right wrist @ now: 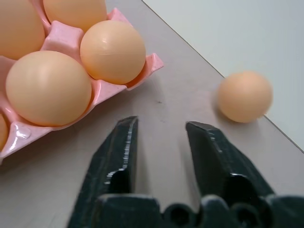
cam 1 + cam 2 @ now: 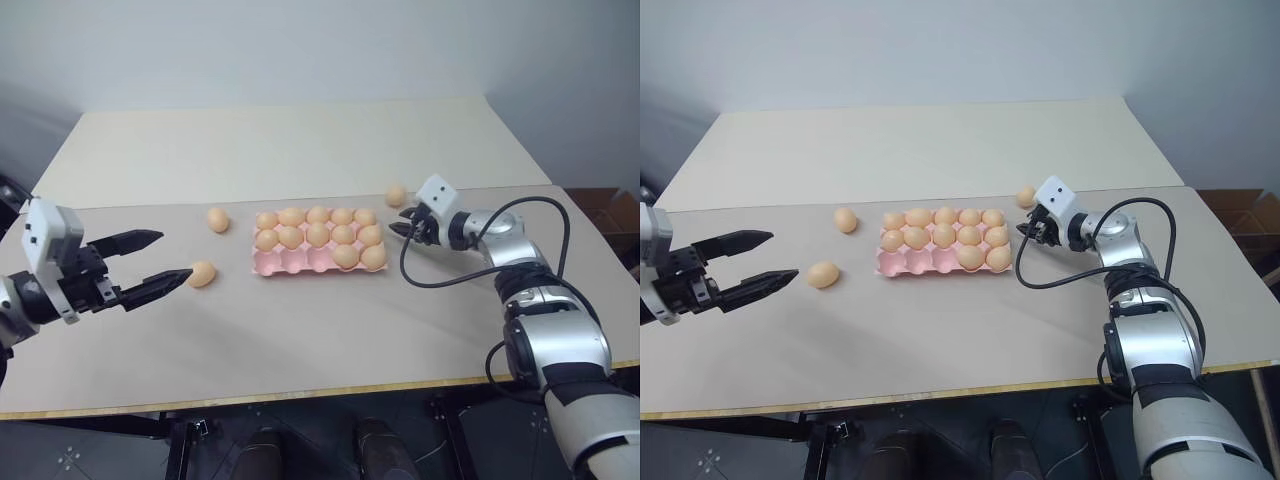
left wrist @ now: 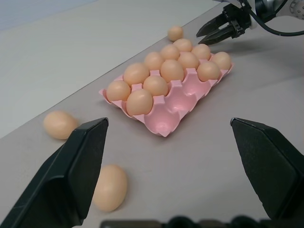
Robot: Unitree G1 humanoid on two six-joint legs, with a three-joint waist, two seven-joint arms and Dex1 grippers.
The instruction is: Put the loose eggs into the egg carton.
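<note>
The pink egg carton (image 2: 291,263) lies mid-table and holds several tan eggs, with its front-left cups bare. Three loose eggs rest on the table. One egg (image 2: 202,273) lies just past my left fingertips, another egg (image 2: 218,220) sits left of the carton, and a third egg (image 2: 396,196) lies off the carton's far right corner. My left gripper (image 2: 173,255) hovers wide open and empty. At the carton's right end, my right gripper (image 1: 161,124) is open with nothing between its fingers, and the third egg (image 1: 244,96) lies just beyond and to one side of it.
The tan table (image 2: 300,330) has a front edge close to me and a seam along the back. A black cable (image 2: 415,265) loops from my right wrist over the table. A cardboard box (image 2: 610,215) stands off the table's right side.
</note>
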